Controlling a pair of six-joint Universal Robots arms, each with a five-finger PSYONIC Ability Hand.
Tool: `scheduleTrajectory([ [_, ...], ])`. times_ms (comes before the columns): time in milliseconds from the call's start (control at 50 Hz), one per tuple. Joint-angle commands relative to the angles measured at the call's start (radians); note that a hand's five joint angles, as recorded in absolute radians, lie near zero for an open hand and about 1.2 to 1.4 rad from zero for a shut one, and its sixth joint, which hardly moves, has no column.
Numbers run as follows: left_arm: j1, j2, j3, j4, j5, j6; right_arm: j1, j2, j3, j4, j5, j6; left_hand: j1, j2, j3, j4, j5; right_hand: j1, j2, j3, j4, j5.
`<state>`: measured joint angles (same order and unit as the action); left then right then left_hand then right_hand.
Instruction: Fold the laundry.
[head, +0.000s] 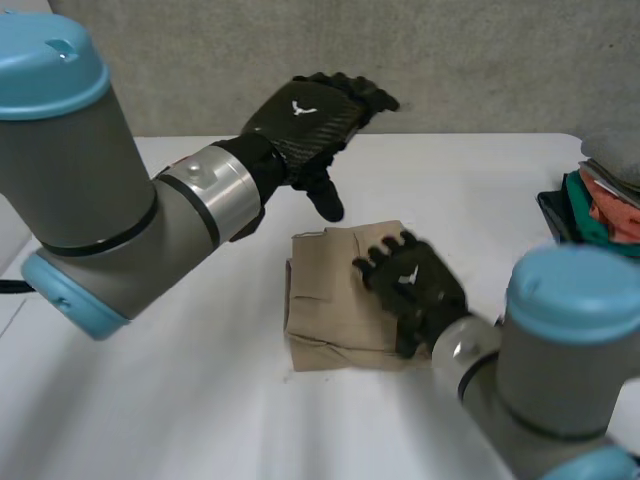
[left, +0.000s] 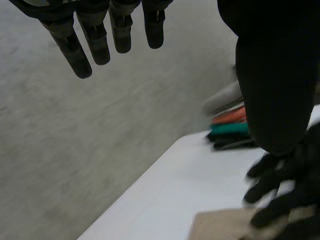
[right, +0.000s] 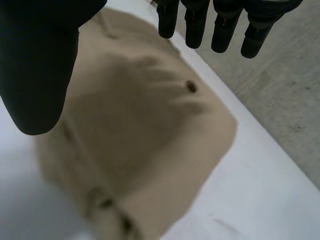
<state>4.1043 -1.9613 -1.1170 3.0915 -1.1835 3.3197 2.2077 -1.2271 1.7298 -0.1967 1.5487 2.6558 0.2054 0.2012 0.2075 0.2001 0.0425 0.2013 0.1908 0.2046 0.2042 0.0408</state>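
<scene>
- At the right edge of the white table (head: 200, 400), a pile of folded clothes (head: 600, 215): grey on top, then orange, then green, with a dark layer lowest. Cannot tell whether held in anything or just stacked on the tabletop.
- Seen again in the left wrist view as orange, green and dark bands past the thumb.
- In the middle of the table, well apart from that pile, a tan garment (head: 330, 290), folded into a thick, roughly square packet.
- Layered edges along its left and near sides; a narrow band across the near edge.
- In the right wrist view, soft creases over its top, one dark button (right: 191, 86) near the fingertips and more dark spots at the edge under the palm.
- Right hand (head: 410, 285) over the right part of the tan garment, palm down, fingers (right: 195, 25) straight and slightly spread, thumb held wide to the side.
- Nothing pinched or gripped; cannot tell whether pressing on the cloth or just above it.
- Left hand (head: 310, 115) raised above the table beyond the garment's far edge, apart from it, fingers (left: 85, 45) straight and close side by side, thumb pointing down, holding nothing.
</scene>
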Motion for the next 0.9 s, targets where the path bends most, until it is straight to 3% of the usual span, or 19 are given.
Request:
scheduleTrajectory([
  [20, 0.031, 0.016, -0.032, -0.054, 0.291, -0.049, 0.02, 0.081, 0.126, -0.288, 0.077, 0.013, -0.004, 0.001, -0.006, 0.002, -0.015, -0.027, -0.016, -0.03, -0.03, -0.041],
  [160, 0.03, 0.022, -0.04, -0.06, 0.294, -0.051, 0.01, 0.192, 0.113, -0.521, 0.125, 0.01, -0.004, 0.001, -0.006, 0.002, -0.015, -0.027, -0.016, -0.03, -0.03, -0.041],
  [400, 0.028, 0.038, -0.049, -0.062, 0.292, -0.055, 0.004, 0.31, -0.012, -0.55, 0.125, 0.004, -0.001, 0.004, -0.003, 0.005, -0.012, -0.027, -0.016, -0.03, -0.03, -0.041],
  [420, 0.028, 0.041, -0.053, -0.062, 0.294, -0.055, 0.004, 0.308, -0.013, -0.55, 0.123, 0.006, -0.001, 0.004, -0.003, 0.005, -0.012, 0.111, 0.121, 0.108, 0.108, 0.097],
  [460, 0.028, 0.047, -0.06, -0.057, 0.294, -0.055, 0.006, 0.299, -0.024, -0.552, 0.103, 0.01, -0.004, 0.001, -0.006, 0.002, -0.015, 1.063, 1.073, 1.059, 1.06, 1.049],
  [480, 0.028, 0.05, -0.06, -0.056, 0.294, -0.054, 0.006, 0.298, -0.03, -0.55, 0.1, 0.012, -0.004, 0.001, -0.006, 0.002, -0.015, 1.194, 1.204, 1.19, 1.191, 1.18],
  [720, 0.034, 0.134, -0.05, -0.053, 0.294, -0.057, -0.126, 0.184, -0.283, -0.457, 0.016, 0.012, -0.004, 0.001, -0.006, 0.002, -0.015, 1.195, 1.205, 1.192, 1.192, 1.181],
  [900, 0.039, 0.211, -0.027, -0.013, 0.229, -0.069, -0.353, 0.149, -0.613, -0.295, -0.102, 0.11, -0.007, -0.002, -0.009, -0.001, -0.018, 1.195, 1.205, 1.192, 1.192, 1.181],
])
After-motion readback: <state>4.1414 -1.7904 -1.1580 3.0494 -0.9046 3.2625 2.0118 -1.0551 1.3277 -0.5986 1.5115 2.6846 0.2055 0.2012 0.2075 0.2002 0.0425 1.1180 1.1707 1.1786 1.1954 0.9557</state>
